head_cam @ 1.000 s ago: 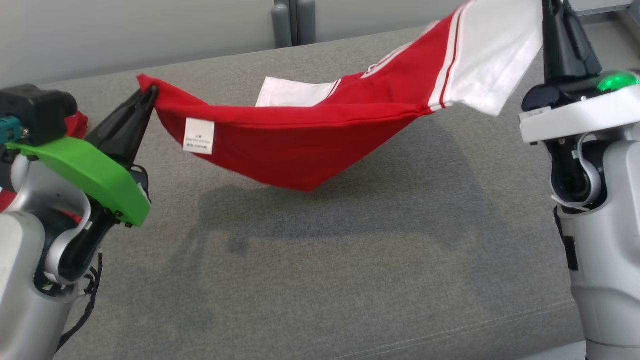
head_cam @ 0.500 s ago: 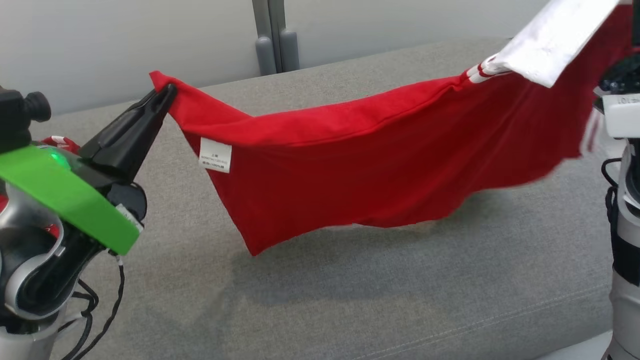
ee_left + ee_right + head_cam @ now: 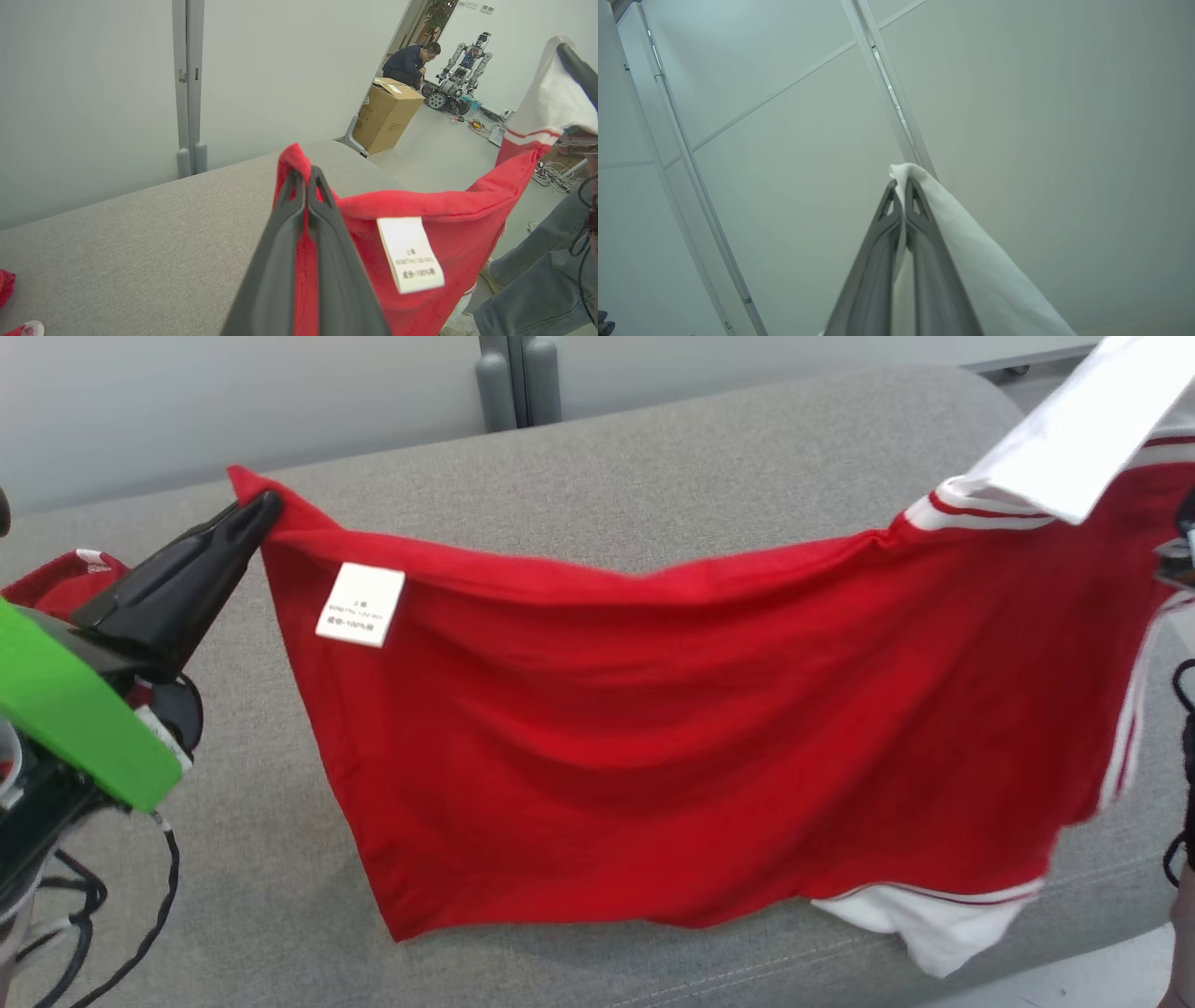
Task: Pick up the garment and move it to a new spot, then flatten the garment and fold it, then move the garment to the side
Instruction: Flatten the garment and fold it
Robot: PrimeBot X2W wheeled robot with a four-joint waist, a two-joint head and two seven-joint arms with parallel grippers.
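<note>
One red garment (image 3: 653, 728) hangs spread out above the grey cushion (image 3: 653, 457), strung between two grippers. It carries one white label (image 3: 359, 605) near its upper left corner. It has two white sleeves: the raised sleeve (image 3: 1074, 439) at the upper right and the lower sleeve (image 3: 934, 929) dangling at the bottom right. The left gripper (image 3: 261, 511) is clenched on the red corner. The right gripper (image 3: 903, 186) is clenched on the raised sleeve. One second red cloth (image 3: 56, 583) lies at the cushion's left.
</note>
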